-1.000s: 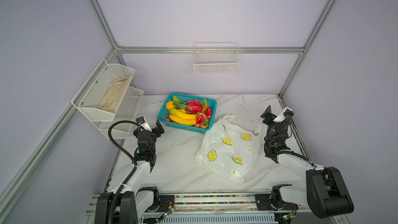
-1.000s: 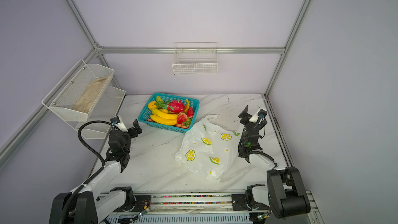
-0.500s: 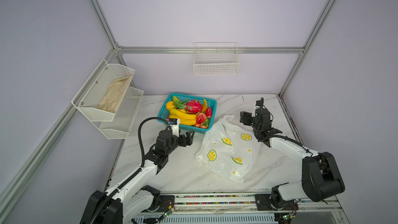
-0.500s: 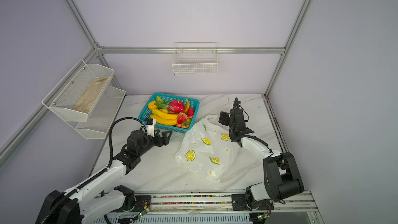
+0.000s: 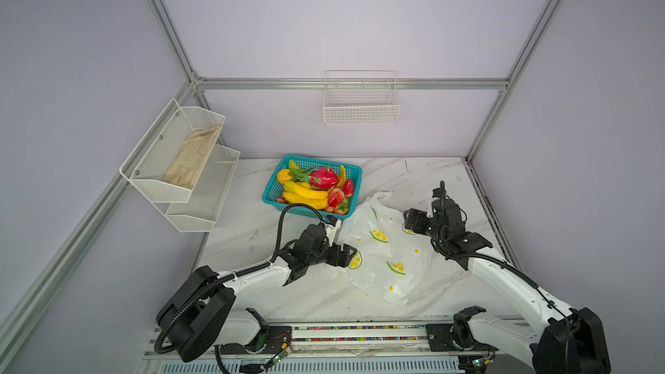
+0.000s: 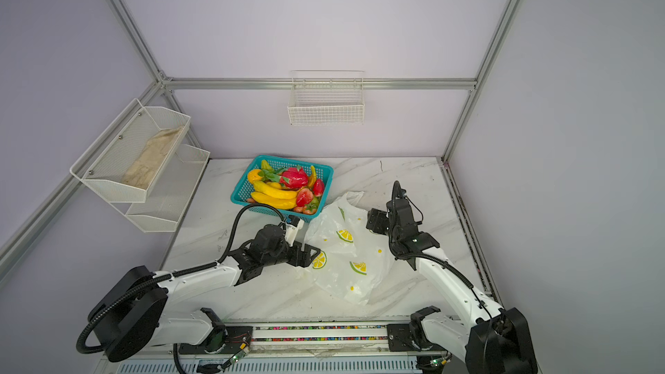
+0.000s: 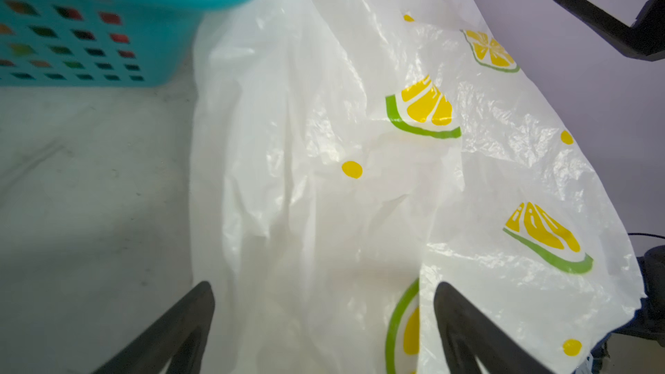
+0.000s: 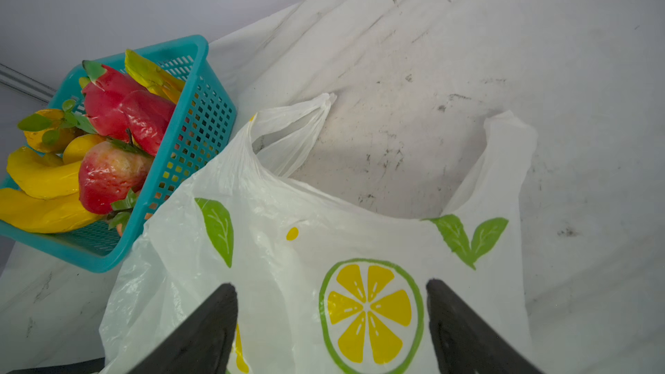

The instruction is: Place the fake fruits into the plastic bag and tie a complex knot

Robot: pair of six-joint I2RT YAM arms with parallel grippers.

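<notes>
The plastic bag [image 5: 387, 251] [image 6: 351, 246] lies flat and crumpled on the marble table, white with lemon prints. Its two handle loops [image 8: 298, 127] lie loose and apart, and no knot is in view. The fake fruits [image 5: 315, 187] [image 6: 284, 185] [image 8: 97, 152] are piled in the teal basket. My left gripper [image 5: 351, 256] [image 7: 322, 284] is open at the bag's left edge, with the plastic [image 7: 360, 174] under its fingers. Over the bag's far right part by the handles, my right gripper [image 5: 408, 221] [image 8: 331, 284] is open and holds nothing.
The teal basket [image 5: 309, 212] [image 7: 108, 12] stands just behind the bag's left corner. A two-tier white mesh shelf [image 5: 180, 167] holding a cloth hangs on the left wall. A wire basket [image 5: 361, 106] hangs on the back wall.
Both arms have swung in from the table's sides to the bag. The left gripper reached its left edge and the right gripper lowered over its handle end.
</notes>
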